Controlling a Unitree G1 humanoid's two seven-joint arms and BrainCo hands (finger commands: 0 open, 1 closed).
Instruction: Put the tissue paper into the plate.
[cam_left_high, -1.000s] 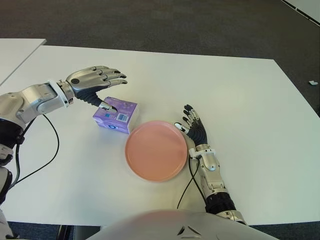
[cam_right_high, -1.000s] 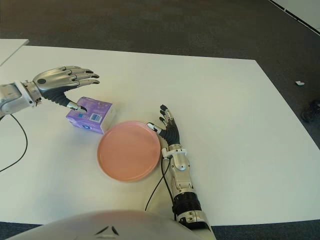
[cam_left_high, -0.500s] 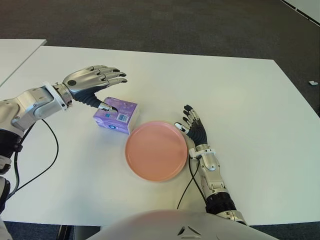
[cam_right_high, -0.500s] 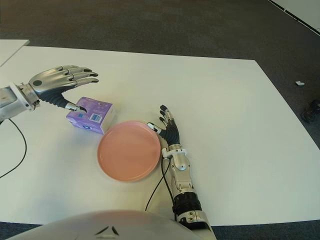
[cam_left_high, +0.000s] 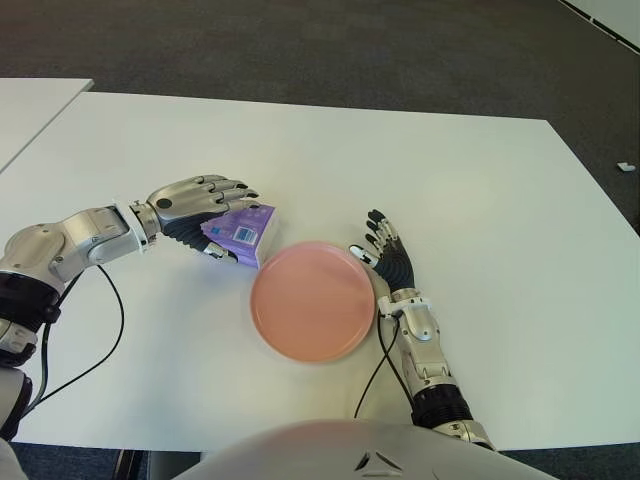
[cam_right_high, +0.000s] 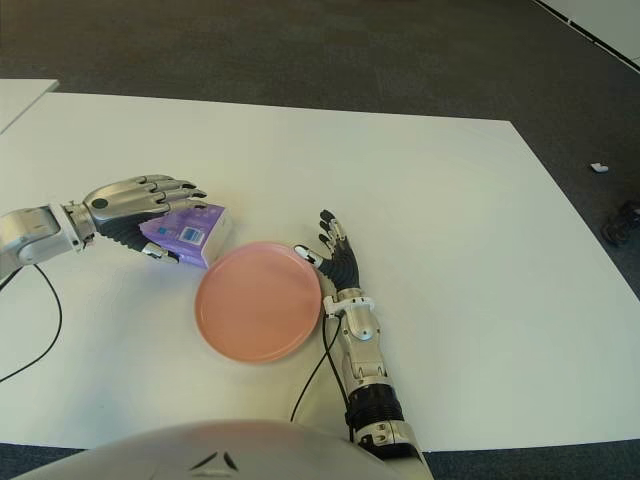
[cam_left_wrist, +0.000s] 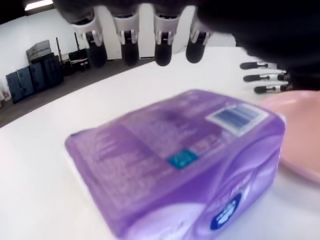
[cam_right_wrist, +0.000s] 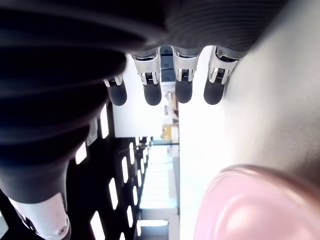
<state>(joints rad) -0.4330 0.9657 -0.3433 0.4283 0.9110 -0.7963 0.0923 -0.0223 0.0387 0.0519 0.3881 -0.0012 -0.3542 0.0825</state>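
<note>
White table (cam_left_high: 480, 180) fills most of the eye views, dark grey carpet (cam_left_high: 300, 40) across the top of frame, a second white tabletop (cam_left_high: 30, 105) at the upper left edge. Small white scrap (cam_left_high: 625, 166) on the carpet, far right.

Purple tissue pack (cam_left_high: 243, 229) sits left of centre, just beside the upper-left rim of the pink plate (cam_left_high: 313, 301); touching the rim or not, cannot tell. Pack is not in the plate. Its long axis runs diagonally, from upper left toward lower right, and the barcode-label end points at the plate. In the left wrist view the pack (cam_left_wrist: 175, 160) lies flat on the table, label panel facing up, plate edge (cam_left_wrist: 300, 135) just past its far end.

Left hand (cam_left_high: 200, 200) comes in from the left of frame, palm down over the pack's left half, fingers (cam_left_high: 235, 188) arched over its top, thumb low at its near side. Left wrist view shows four fingertips (cam_left_wrist: 130, 50) hanging above the pack with white table visible between them and it, so the hand is apart, not clamped.

Right hand (cam_left_high: 390, 262) shows just right of the plate, lower centre-right, fingers (cam_left_high: 378, 228) straight and spread, holding nothing. Black cable (cam_left_high: 375, 365) runs beside its forearm. Another cable (cam_left_high: 95, 320) loops at lower left.
</note>
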